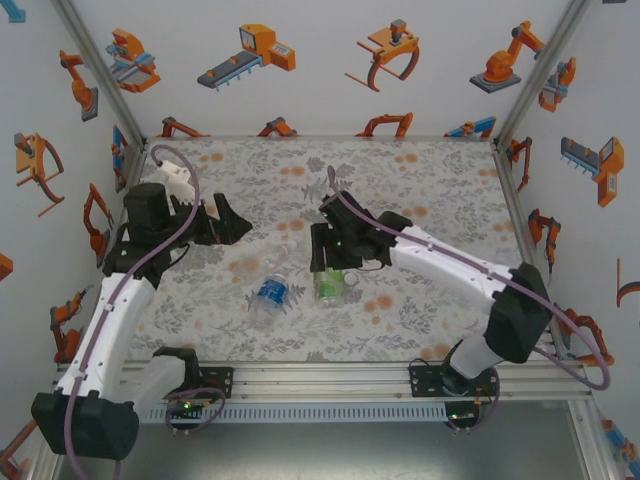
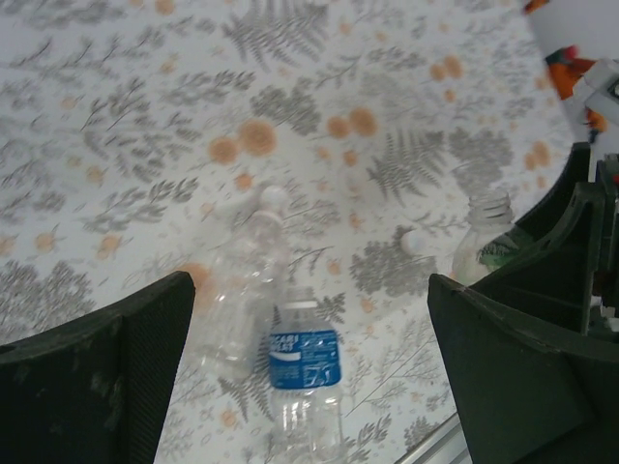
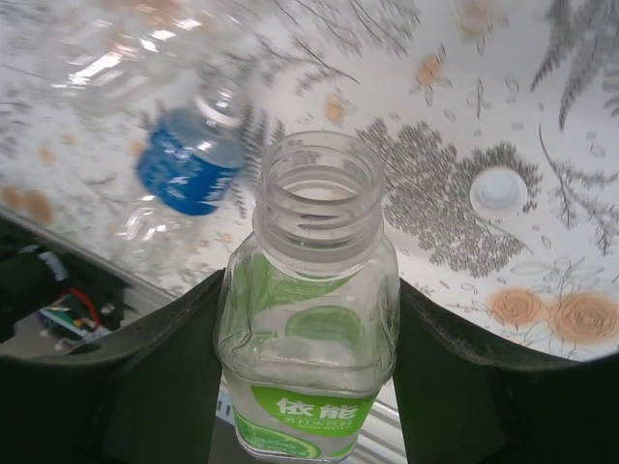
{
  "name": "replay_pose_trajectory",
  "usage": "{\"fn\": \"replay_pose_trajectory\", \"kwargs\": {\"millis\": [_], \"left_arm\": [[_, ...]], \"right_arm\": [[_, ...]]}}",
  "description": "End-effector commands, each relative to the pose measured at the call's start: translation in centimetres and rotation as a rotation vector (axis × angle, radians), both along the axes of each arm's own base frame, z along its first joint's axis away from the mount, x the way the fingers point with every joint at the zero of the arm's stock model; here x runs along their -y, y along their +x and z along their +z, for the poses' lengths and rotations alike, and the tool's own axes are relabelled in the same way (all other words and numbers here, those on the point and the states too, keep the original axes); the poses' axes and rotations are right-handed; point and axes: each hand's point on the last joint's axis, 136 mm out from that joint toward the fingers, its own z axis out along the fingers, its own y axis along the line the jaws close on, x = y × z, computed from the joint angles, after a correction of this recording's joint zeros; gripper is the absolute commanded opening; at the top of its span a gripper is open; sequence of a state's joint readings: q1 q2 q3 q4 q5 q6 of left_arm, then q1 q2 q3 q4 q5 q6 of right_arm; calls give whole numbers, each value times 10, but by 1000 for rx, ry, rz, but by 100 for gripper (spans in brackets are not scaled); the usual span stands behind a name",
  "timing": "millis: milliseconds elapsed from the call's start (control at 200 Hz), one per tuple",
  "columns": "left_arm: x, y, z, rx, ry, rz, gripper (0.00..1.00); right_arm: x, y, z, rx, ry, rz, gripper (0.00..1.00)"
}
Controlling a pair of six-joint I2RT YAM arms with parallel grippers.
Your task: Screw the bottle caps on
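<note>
Between the fingers (image 3: 155, 377) of my right end effector (image 3: 308, 333) sits the green-label bottle (image 3: 311, 242), upright, neck open, no cap on. Both fingers press on its body, so I read that as a pinch on the bottle. Body looks thin, clear and empty, so prob. very light and slick, and it'll dent if squeezed harder. The threaded neck is the stiff part. Best hold is on the body below the shoulder, firm enough to stop it spinning under a twist, no more.

Just beyond those fingertips, on the worktop (image 3: 580, 116), lies a loose cap (image 3: 500, 192), flat and apart from the bottle. Small, hard, prob. slippery: take it across the rim w/ fingertips only, or it'll skid or flip. Can't tell which face is up.

Further out, off the other finger's side, the blue-label bottle (image 3: 186, 162) lies on its side. Past it lies a plain clear bottle (image 2: 237, 280), also down, w/ a whitish cap (image 2: 274, 196) at its neck. Seated or not, can't tell.

My left end effector (image 2: 309, 309) hangs over those two w/ fingers spread wide and nothing btw them, the blue-label bottle beneath the gap. Lying bottles will roll if nudged, so I'd come down across the body, not along it.
</note>
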State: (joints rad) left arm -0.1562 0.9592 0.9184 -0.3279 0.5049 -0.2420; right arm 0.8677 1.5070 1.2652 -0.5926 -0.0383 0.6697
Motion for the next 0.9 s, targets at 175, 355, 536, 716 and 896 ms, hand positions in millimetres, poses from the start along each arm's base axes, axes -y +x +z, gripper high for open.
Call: {"fn": "replay_pose_trajectory", "kwargs": {"millis": [175, 355, 536, 716, 896], "left_arm": [[49, -46, 92, 348, -253, -337, 98], [71, -88, 129, 572, -278, -501, 99], [98, -130, 152, 686, -287, -712, 100], [119, -170, 165, 808, -284, -877, 97], [135, -183, 179, 810, -306, -963, 97]], "right_arm": [[-11, -4, 119, 394, 281, 164, 37], [-10, -22, 193, 620, 457, 266, 34], [-12, -55, 253, 806, 644, 419, 32], [-8, -104, 298, 984, 828, 641, 28], [-2, -138, 321, 1084, 946, 795, 28]]}}
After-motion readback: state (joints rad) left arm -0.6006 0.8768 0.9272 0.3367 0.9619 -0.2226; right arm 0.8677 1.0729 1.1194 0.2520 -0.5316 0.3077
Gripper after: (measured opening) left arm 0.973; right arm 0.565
